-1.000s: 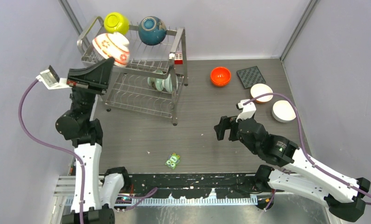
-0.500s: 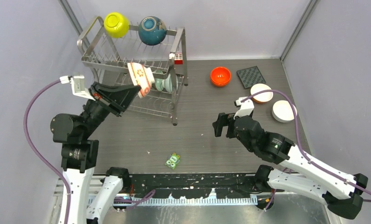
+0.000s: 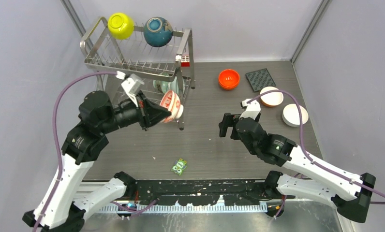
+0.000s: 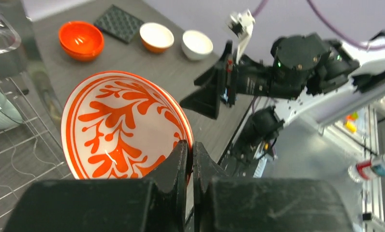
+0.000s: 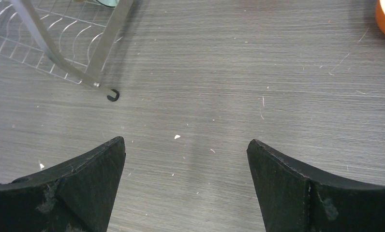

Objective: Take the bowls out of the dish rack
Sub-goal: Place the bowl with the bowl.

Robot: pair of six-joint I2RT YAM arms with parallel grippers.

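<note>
My left gripper [image 3: 167,112] is shut on the rim of the white bowl with red flowers [image 3: 171,105], held tilted in the air by the dish rack's [image 3: 183,48] front right leg; the left wrist view shows its inside [image 4: 123,125]. A yellow-green bowl [image 3: 120,24] and a dark teal-blue bowl [image 3: 157,31] sit on the rack's top tier. A pale green bowl [image 3: 160,85] stands on the lower tier. An orange bowl [image 3: 229,78] and two white bowls [image 3: 271,95] [image 3: 294,114] rest on the table. My right gripper [image 3: 228,126] is open and empty above bare table [image 5: 185,145].
A dark square mat [image 3: 260,79] lies beside the orange bowl. A small green object [image 3: 179,166] lies near the table's front edge. The rack's leg and foot [image 5: 112,95] show at the upper left of the right wrist view.
My left arm has swung the flowered bowl from the rack's top tier down and right, out past the rack's front corner. My right arm has shifted slightly left and forward.
</note>
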